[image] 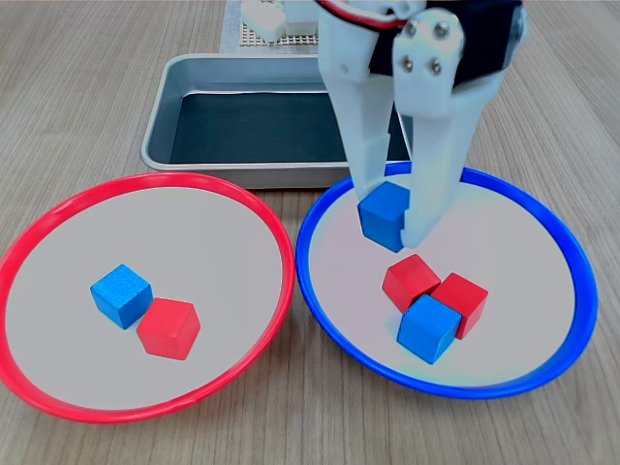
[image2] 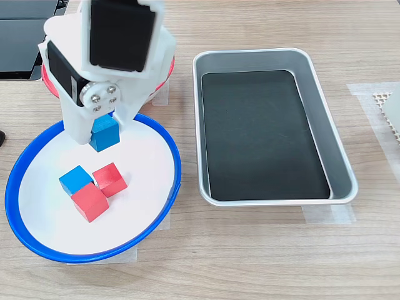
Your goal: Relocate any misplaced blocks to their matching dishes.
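My white gripper [image: 392, 228] is shut on a blue block [image: 385, 213] over the back part of the blue-rimmed dish [image: 572, 254]. Whether the block touches the dish floor I cannot tell. In that dish lie two red blocks [image: 411, 280] [image: 463, 301] and one blue block [image: 427, 328], bunched together. The red-rimmed dish [image: 281, 254] holds a blue block [image: 121, 295] beside a red block [image: 169, 328]. In the second exterior view the gripper [image2: 100, 140] holds the blue block [image2: 104, 132] over the blue dish [image2: 175, 164]; the arm hides most of the red dish [image2: 170, 67].
A rectangular grey metal tray [image: 160, 145] with a dark floor stands behind the dishes in the first exterior view, and on the second exterior view's right [image2: 199, 125]. A white perforated part [image: 254, 34] lies beyond the tray. Tape strips [image2: 328, 214] hold the tray to the wooden table.
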